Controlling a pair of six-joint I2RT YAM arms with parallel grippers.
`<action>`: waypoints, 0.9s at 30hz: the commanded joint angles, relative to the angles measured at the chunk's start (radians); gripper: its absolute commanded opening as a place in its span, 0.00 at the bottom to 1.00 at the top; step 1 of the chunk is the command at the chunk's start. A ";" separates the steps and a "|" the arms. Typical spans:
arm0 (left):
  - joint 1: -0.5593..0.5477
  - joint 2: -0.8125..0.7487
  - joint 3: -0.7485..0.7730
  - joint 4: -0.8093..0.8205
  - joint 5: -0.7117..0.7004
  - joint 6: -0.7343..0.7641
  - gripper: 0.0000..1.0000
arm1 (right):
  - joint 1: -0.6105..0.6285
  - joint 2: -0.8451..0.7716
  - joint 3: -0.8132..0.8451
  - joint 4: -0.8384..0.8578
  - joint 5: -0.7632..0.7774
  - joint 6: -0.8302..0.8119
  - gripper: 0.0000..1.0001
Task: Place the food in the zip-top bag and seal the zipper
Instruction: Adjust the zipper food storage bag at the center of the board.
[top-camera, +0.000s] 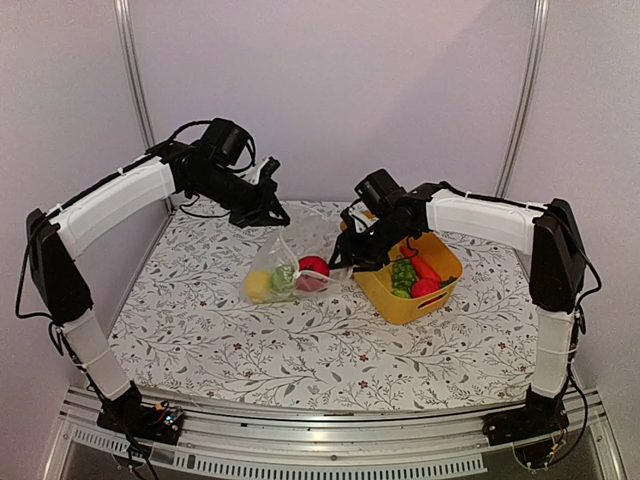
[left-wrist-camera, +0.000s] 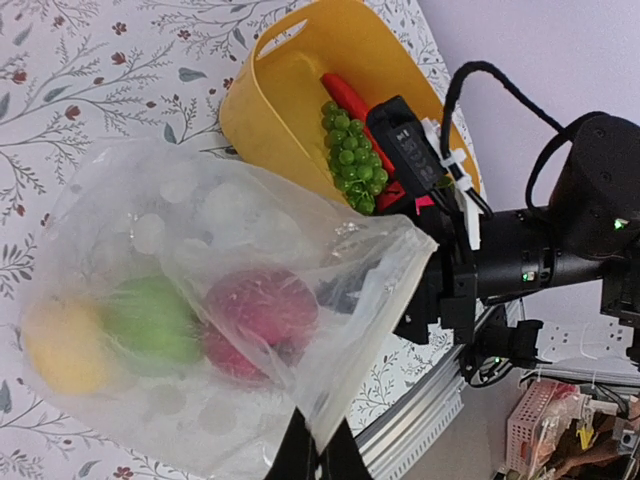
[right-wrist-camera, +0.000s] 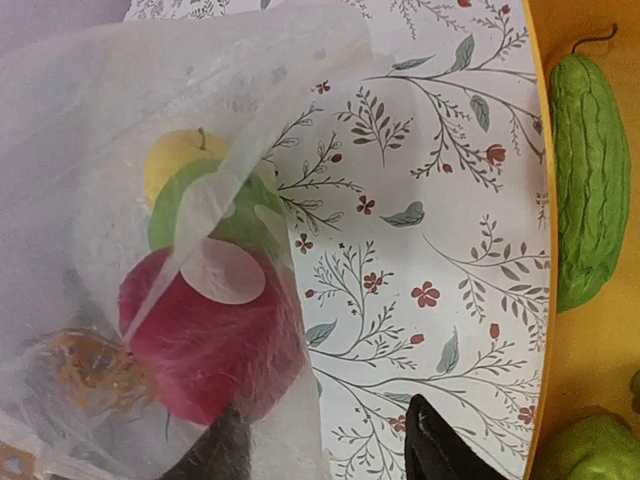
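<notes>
now the zip-top bag (top-camera: 272, 252) holds lemon (top-camera: 258, 286), green piece (top-camera: 284, 278) and red apple (top-camera: 313, 268).

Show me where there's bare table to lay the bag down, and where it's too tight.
Bare: the broad near strip of table in front of the zip-top bag and yellow tub, and the left side beside the bag. Crowded: the middle back, where bag, right end effector and tub meet.
</notes>
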 joint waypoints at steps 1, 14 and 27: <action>0.013 -0.033 -0.015 -0.006 -0.013 0.011 0.00 | 0.003 0.055 0.051 0.030 -0.033 0.037 0.35; -0.005 0.069 0.094 -0.159 -0.128 0.060 0.00 | -0.031 0.006 0.310 -0.178 -0.227 0.073 0.00; -0.049 0.128 0.281 -0.258 -0.117 -0.020 0.00 | -0.069 0.011 0.343 -0.192 -0.318 0.122 0.00</action>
